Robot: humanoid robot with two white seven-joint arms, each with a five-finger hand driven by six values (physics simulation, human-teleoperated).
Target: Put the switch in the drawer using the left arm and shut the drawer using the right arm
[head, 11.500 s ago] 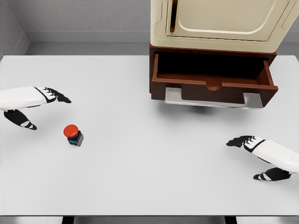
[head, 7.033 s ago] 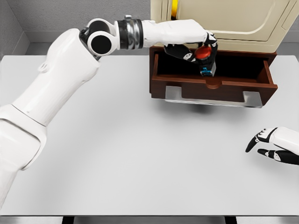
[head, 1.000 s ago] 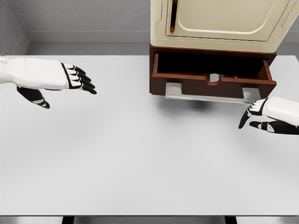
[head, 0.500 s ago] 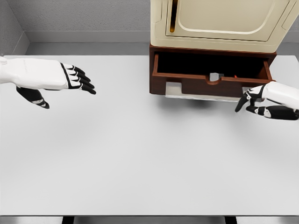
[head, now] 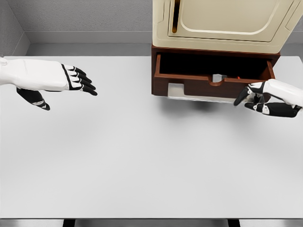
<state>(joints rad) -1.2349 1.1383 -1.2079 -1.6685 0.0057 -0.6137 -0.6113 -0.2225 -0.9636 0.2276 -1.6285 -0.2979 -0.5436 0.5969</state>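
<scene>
Head view. We show the right hand (head: 265, 98) at the right end of the wooden drawer (head: 215, 86), its dark fingers (head: 242, 96) loosely bent and holding nothing; they lie against or just short of the drawer front, and we cannot tell from this view whether they touch it. The drawer is part-way out of the dark wooden base under the cream cabinet (head: 222, 23). Its long axis runs across the view, leftward from this hand, and the front panel lies directly beyond the fingertips, toward the cabinet.

Of the switch (head: 218, 77) we see only a grey patch through the notch in the drawer front and a sliver of red over the front's top edge, to the right of the notch; it lies inside the drawer, up and to the left of the right hand. We judge the first half of the task done.

The left hand (head: 71, 79) hangs over the white table (head: 142, 165), far to the left of the drawer, fingers extended and relaxed, empty.

The relation that governs the coming move: the drawer front lies just ahead of the right hand, and the closing direction runs away from the robot, square to the drawer's long axis. The right hand is much the nearer. Because it bears near the right end and not the middle, we judge that an off-centre push may skew the drawer.
</scene>
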